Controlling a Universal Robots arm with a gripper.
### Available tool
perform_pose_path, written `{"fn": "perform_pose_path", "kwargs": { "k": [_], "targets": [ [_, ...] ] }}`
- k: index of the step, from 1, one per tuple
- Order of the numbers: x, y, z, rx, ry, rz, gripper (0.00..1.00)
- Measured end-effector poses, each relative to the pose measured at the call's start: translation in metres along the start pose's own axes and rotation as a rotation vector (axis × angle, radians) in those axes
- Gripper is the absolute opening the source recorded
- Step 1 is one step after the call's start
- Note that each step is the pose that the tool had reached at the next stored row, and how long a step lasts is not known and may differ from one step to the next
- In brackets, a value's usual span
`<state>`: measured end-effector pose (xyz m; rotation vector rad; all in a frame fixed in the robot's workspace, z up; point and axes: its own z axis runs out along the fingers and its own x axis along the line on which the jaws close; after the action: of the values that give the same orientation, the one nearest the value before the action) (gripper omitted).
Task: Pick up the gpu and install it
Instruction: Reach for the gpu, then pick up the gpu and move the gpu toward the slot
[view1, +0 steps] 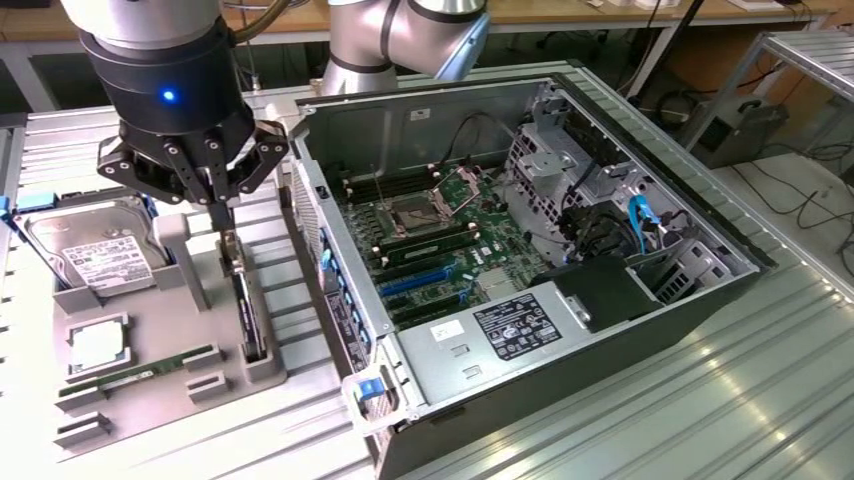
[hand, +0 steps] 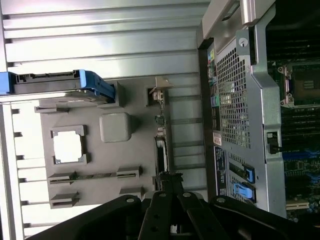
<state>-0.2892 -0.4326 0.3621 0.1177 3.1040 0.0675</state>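
My fingers are pressed together, the gripper pinching one end of the gpu's upper edge. The card stands on edge in a slot along the gray holder's edge nearest the computer case. Seen edge-on, it is thin and dark, with a silver bracket at the end away from my fingers.

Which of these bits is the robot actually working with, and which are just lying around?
In the job:
- gpu, standing on edge in the grey tray
- claw, just over the gpu
- open computer case

Lying about, in the same tray:
- hard drive
- chip
- memory stick
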Motion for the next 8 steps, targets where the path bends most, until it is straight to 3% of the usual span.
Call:
{"fn": "perform_pose_path", "kwargs": {
  "k": [8],
  "targets": [
    [0.0000,0.0000,0.0000,0.0000,0.0000,0.000,0.11]
  ]
}}
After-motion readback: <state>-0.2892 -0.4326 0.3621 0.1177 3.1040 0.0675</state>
